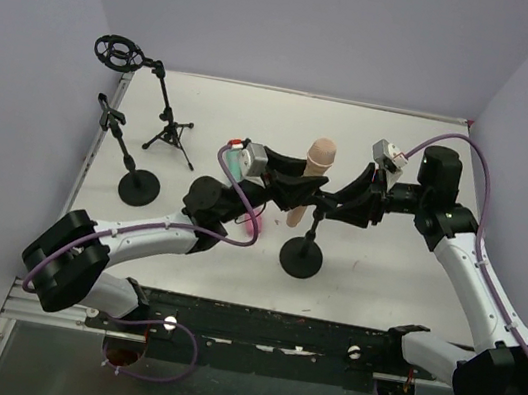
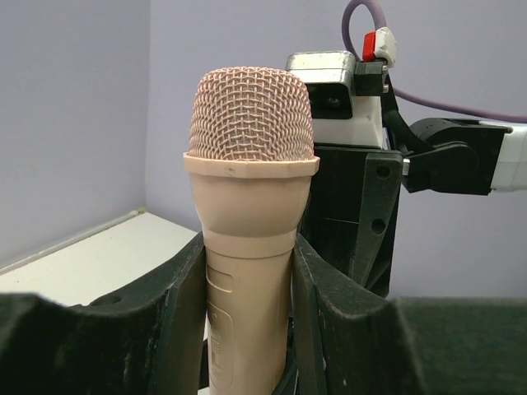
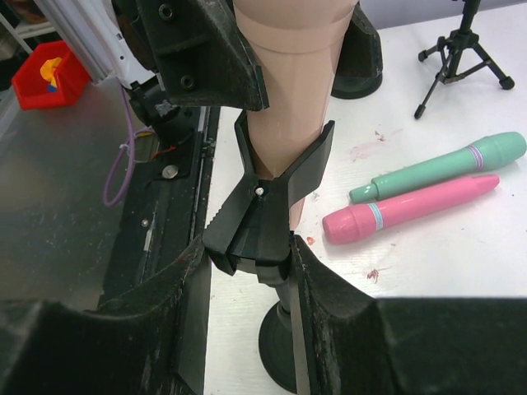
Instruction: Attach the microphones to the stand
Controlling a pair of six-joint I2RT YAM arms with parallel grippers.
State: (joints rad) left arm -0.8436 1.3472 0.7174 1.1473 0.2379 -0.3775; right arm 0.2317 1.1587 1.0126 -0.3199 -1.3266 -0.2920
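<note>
Left pincer [image 2: 249, 329] is clamped on the peach stick-shaped microphone with a mesh head [image 2: 251, 206]. One finger presses each side of its body below the collar, and it is held upright. Right pincer [image 3: 251, 321] is closed around the black forked clip [image 3: 272, 193] at the top of the black round-based microphone stand [image 1: 301, 257], its fingers tight against the clip's neck on both sides. The peach microphone's tapered lower body sits in the clip's fork, above the stand's base, and its head rises over both arms in the top view.

On the white table [image 1: 382, 278], the teal-green stick-shaped microphone [image 3: 445, 169] and the pink stick-shaped microphone [image 3: 412, 210] lie side by side and nearly parallel. They are near the stand's base on the left arm's side; whether they touch each other I cannot tell. Farther from the stand on that same side are a second black round-based stand [image 1: 136, 186] and a black tripod stand with a ring mount [image 1: 171, 131].
</note>
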